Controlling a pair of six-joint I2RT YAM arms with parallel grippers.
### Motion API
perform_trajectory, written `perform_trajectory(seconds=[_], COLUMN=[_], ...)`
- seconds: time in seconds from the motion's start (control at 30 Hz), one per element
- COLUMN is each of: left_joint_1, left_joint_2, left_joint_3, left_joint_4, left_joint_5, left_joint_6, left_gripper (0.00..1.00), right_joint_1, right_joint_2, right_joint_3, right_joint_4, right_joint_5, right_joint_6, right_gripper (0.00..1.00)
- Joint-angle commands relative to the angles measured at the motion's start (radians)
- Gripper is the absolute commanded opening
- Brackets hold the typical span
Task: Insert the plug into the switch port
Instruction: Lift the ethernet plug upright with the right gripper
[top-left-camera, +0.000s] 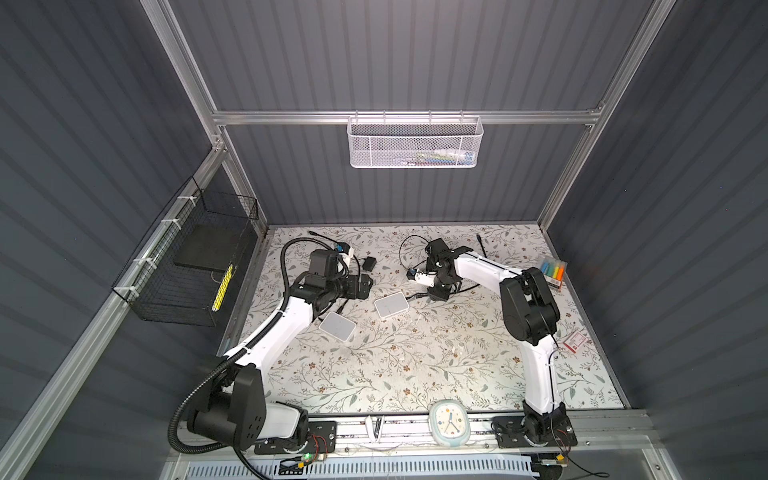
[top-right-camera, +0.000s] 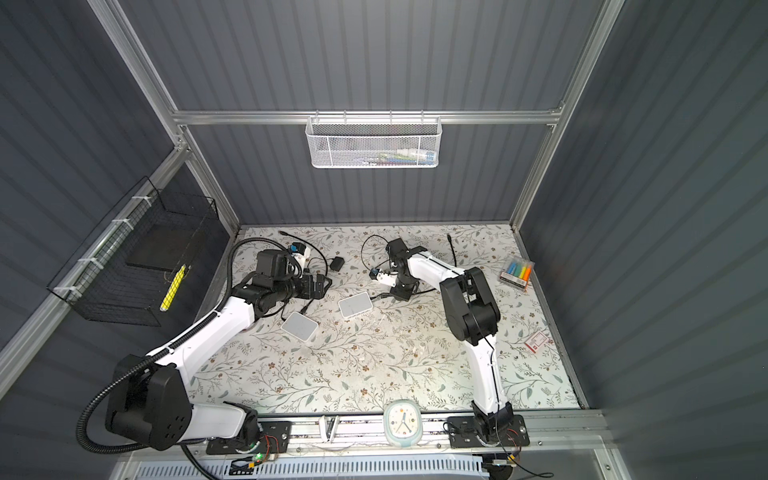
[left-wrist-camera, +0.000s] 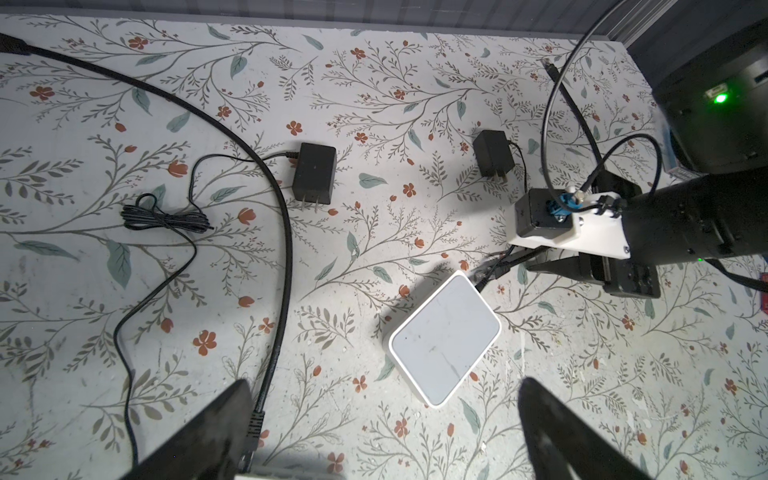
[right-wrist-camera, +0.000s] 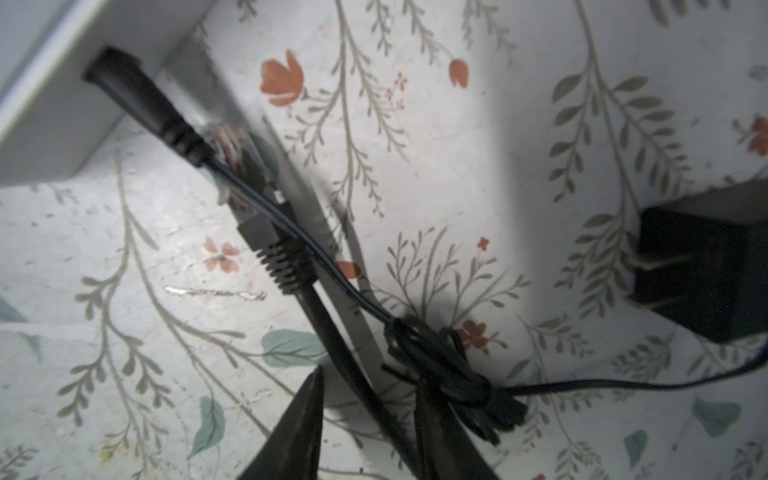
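Two white switches lie mid-table in both top views, one (top-left-camera: 391, 304) nearer the right arm and one (top-left-camera: 337, 327) by the left arm. In the right wrist view a clear network plug (right-wrist-camera: 249, 195) with a black ribbed boot hovers just short of the switch's side wall (right-wrist-camera: 54, 104), beside a black power plug (right-wrist-camera: 137, 99) seated there. Its black cable runs back between the fingers of my right gripper (right-wrist-camera: 370, 376), with a gap at one finger. My left gripper (left-wrist-camera: 386, 436) stands wide open and holds nothing. A second network plug (left-wrist-camera: 253, 432) lies by its finger.
Two black power adapters (left-wrist-camera: 313, 172) (left-wrist-camera: 492, 153) and a bundled thin cord (left-wrist-camera: 166, 218) lie at the back of the table. A marker box (top-left-camera: 552, 272) and a red card (top-left-camera: 575, 343) sit at the right. A clock (top-left-camera: 449, 422) rests on the front rail.
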Motion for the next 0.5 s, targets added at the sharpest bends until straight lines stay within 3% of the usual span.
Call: perform_trajectory(seconds=[0.0, 0.2, 0.47], left_joint_1=[0.004, 0.004, 0.005], left_joint_2=[0.008, -0.001, -0.016], left_joint_3=[0.025, 0.012, 0.0], left_joint_4=[-0.008, -0.006, -0.002], left_joint_5=[0.0, -0.005, 0.01], left_joint_6=[0.019, 0.019, 0.013], left_gripper=[1.0, 1.0, 1.0], right_joint_1=[-0.008, -0.008, -0.002], right_joint_2=[0.021, 0.027, 0.066], right_joint_3=[-0.013, -0.019, -0.009], right_joint_4=[-0.018, -0.033, -0.067], right_joint_5=[-0.017, -0.056, -0.04], right_joint_6=[-0.003, 0.001, -0.024], right_gripper=[0.37, 0.28, 0.34])
